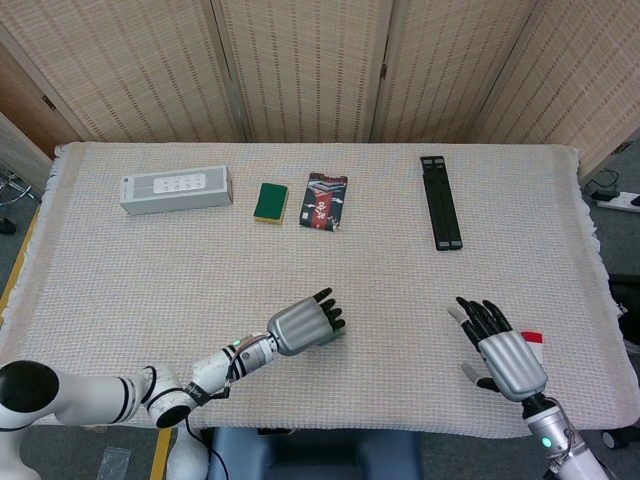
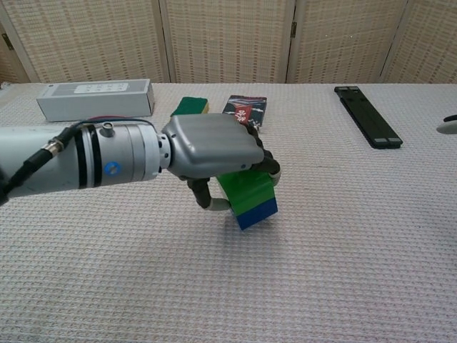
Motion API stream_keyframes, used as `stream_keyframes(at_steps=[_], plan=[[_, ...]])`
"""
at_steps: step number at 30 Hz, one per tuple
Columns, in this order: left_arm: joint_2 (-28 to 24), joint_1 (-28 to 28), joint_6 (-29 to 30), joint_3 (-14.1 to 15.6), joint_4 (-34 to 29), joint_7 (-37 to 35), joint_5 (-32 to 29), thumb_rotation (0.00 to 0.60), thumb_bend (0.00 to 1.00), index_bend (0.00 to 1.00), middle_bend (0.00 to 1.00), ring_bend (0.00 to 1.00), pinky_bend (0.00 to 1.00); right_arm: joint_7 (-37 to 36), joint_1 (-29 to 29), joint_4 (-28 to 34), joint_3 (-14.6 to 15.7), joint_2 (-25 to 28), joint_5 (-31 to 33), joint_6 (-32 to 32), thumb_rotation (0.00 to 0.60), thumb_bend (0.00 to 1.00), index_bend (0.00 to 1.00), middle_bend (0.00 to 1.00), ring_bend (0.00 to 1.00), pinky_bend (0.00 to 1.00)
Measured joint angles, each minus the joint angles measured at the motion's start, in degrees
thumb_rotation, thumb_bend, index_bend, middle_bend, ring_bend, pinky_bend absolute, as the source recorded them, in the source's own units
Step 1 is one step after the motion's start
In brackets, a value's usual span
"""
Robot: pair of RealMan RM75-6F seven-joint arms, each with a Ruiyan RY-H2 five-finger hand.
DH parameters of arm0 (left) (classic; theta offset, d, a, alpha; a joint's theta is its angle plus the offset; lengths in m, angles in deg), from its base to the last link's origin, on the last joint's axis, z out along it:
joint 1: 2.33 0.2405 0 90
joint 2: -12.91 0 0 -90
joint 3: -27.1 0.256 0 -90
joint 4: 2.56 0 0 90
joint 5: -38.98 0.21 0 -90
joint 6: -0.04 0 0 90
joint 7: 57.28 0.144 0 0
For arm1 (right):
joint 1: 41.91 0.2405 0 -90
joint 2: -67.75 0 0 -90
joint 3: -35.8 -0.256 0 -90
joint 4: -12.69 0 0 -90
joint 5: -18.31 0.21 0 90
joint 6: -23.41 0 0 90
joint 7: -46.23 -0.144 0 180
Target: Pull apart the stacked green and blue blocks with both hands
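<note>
Chest view showing left hand [image 2: 214,150] gripping green block [image 2: 246,191], stacked on blue block [image 2: 258,214], pair tilting above the tablecloth [image 2: 343,236]. Head view showing right hand [image 1: 502,350] hovering at 3 o'clock of the stack, fingers spreading apart, holding nothing.

A folding screen [image 1: 300,65] of pale woven panels in wooden frames closes off the far side of the scene. The desk [image 1: 150,270] before it is covered in a light woven cloth. Grey floor [image 1: 625,165] shows to the right, with a white power strip [image 1: 622,200] and cables lying on it.
</note>
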Motion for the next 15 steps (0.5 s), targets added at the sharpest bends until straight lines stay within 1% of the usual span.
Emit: stream_keyframes(at_steps=[4, 7, 10, 15], plan=[[-1.31, 1.21, 1.88, -0.49, -1.51, -0.7, 0.8, 0.6, 0.41, 0.69, 0.76, 0.4, 0.2, -1.69, 0.26, -0.52, 0.0, -0.44, -0.51, -0.06, 0.6, 0.37, 0.0, 0.0, 0.0, 0.0], [-2.94, 2.0, 2.92, -0.97, -3.45, -0.78, 1.13, 0.6, 0.41, 0.69, 0.76, 0.41, 0.2, -4.53, 0.9, -1.24, -0.06, -0.86, -0.99, 0.31, 0.6, 0.37, 0.0, 0.0, 0.0, 0.0], [-4.78, 2.64, 3.72, -1.55, -5.91, -0.19, 1.06, 0.6, 0.41, 0.69, 0.76, 0.41, 0.2, -9.22, 2.28, -1.73, -0.08, -0.96, -1.53, 1.72, 0.6, 0.37, 0.0, 0.0, 0.0, 0.0], [-7.64, 3.89, 5.39, -2.25, -10.72, 1.29, 1.41, 0.6, 0.41, 0.69, 0.76, 0.41, 0.2, -20.55, 6.28, -1.71, -0.42, -0.26, -2.18, 5.87, 0.6, 0.37, 0.0, 0.0, 0.0, 0.0]])
